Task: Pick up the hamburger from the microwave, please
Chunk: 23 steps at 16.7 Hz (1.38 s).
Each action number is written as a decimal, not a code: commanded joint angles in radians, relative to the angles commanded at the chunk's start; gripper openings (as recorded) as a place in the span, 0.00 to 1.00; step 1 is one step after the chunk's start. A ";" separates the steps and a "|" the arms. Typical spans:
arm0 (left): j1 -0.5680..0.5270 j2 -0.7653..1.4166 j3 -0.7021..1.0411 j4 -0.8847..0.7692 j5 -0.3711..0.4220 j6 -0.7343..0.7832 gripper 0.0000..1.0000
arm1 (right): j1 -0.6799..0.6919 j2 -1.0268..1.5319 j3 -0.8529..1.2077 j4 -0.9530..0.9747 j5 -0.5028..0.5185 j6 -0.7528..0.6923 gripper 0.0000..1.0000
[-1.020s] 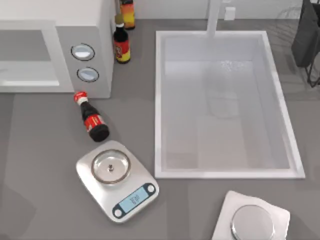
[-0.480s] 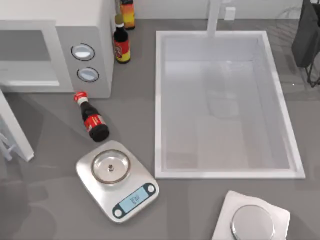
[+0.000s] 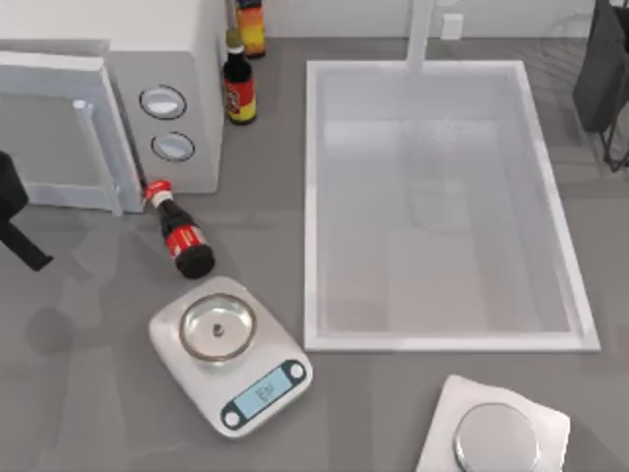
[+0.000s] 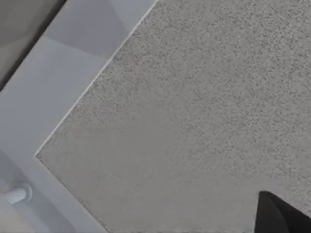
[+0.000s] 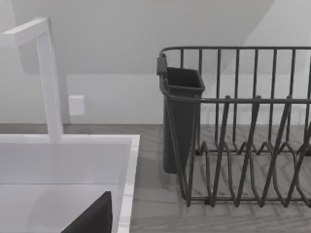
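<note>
The white microwave (image 3: 177,79) with two round dials stands at the table's back left. Its door (image 3: 59,128), with a white bar handle (image 3: 98,152), stands slightly ajar across the front. The hamburger is hidden. My left gripper (image 3: 20,216) is a dark shape at the left edge, just in front of the door. In the left wrist view a dark fingertip (image 4: 282,216) hangs over the grey window of the white door. A dark fingertip (image 5: 92,216) of my right gripper sits over the sink's corner, facing the dish rack.
A red-capped bottle (image 3: 180,236) lies by the door's corner, its cap touching the door. Two bottles (image 3: 238,88) stand right of the microwave. A silver scale (image 3: 231,354) sits front centre, another (image 3: 496,433) front right. The white sink (image 3: 311,197) and dish rack (image 5: 243,126) are on the right.
The white door panel that jutted out at the left edge half a second ago now stands across the microwave's front. My left arm's dark end has come into the top view.
</note>
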<state>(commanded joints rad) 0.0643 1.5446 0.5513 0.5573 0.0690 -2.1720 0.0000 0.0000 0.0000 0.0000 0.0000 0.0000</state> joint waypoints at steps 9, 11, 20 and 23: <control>-0.362 -0.064 0.082 -0.114 -0.329 1.383 0.00 | 0.000 0.000 0.000 0.000 0.000 0.000 1.00; -0.425 -0.076 0.096 -0.133 -0.386 1.588 0.00 | 0.000 0.000 0.000 0.000 0.000 0.000 1.00; -0.570 -0.105 0.125 -0.177 -0.515 2.009 0.00 | 0.000 0.000 0.000 0.000 0.000 0.000 1.00; -0.570 -0.105 0.125 -0.177 -0.515 2.009 0.00 | 0.000 0.000 0.000 0.000 0.000 0.000 1.00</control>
<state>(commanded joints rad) -0.5052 1.4397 0.6760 0.3802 -0.4456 -0.1630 0.0000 0.0000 0.0000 0.0000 0.0000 0.0000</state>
